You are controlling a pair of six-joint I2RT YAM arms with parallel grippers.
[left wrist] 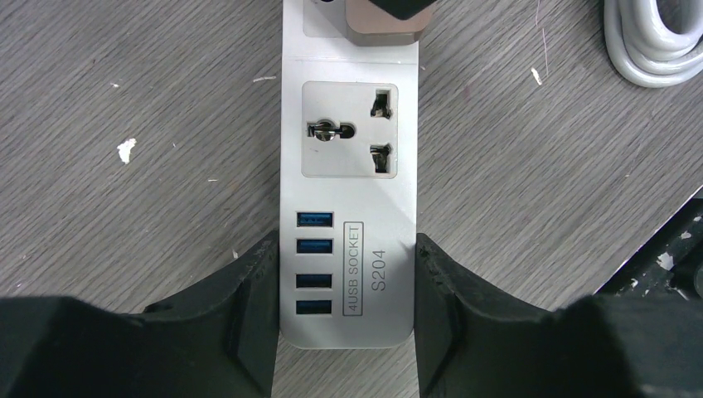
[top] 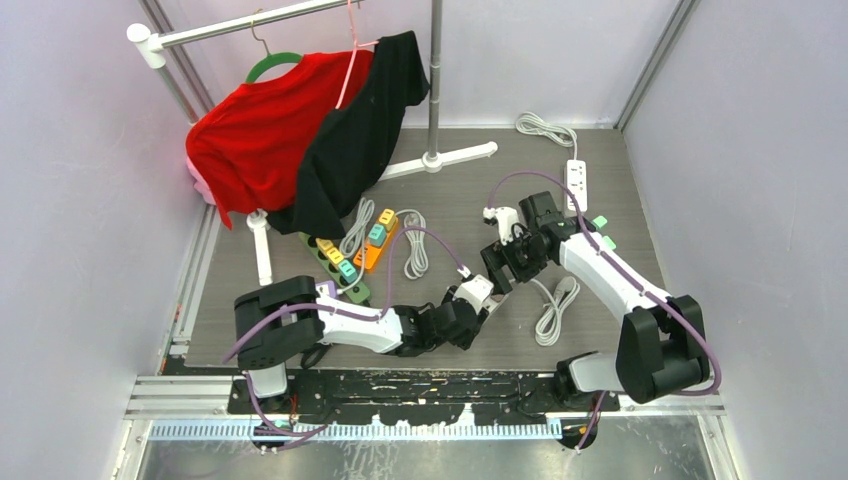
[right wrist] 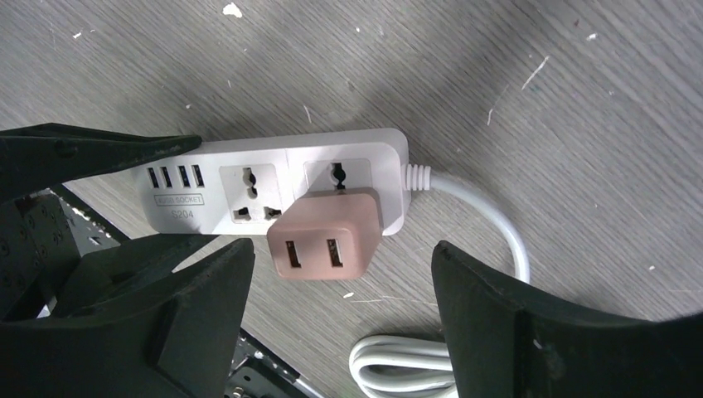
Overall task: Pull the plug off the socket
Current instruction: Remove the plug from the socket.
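Note:
A white socket strip (left wrist: 348, 166) with several USB ports lies flat on the wood-grain table. My left gripper (left wrist: 346, 278) is shut on its USB end, one finger pressed against each long side. A pink plug (right wrist: 327, 236) with two flat-pin slots sits in the outlet nearest the strip's cable; in the left wrist view only the plug's edge (left wrist: 385, 29) shows at the top. My right gripper (right wrist: 344, 282) hangs over the plug, open, with its fingers well clear on both sides. In the top view the two grippers (top: 478, 293) (top: 510, 262) meet at mid-table and cover the strip.
A coiled white cable (right wrist: 406, 365) lies just beside the strip. Another white power strip (top: 575, 180) lies at the back right. A green strip with coloured plugs (top: 345, 262) and an orange one (top: 380, 240) lie to the left. A clothes rack with shirts (top: 300, 140) stands behind.

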